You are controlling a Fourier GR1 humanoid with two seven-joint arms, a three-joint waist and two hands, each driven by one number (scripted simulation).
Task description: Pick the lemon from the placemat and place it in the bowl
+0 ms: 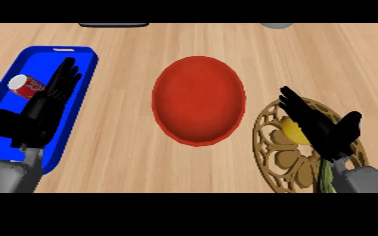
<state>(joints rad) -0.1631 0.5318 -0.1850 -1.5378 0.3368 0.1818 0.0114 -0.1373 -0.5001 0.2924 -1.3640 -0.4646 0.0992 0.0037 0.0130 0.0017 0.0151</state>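
A yellow lemon [293,130] lies on a round brown openwork placemat [275,152] at the lower right. My right hand [325,129] hovers over the placemat with fingers straight, open, covering the lemon's right side. Whether it touches the lemon I cannot tell. A red bowl [198,100] sits in the middle of the wooden counter, left of the placemat, with nothing in it. My left hand [44,107] rests open at the left, fingers up, over a blue tray.
A blue tray [85,80] at the left holds a red and white can [26,86]. A dark flat object [114,25] and a grey object [277,25] lie at the counter's far edge. Something green [325,177] shows beside my right forearm.
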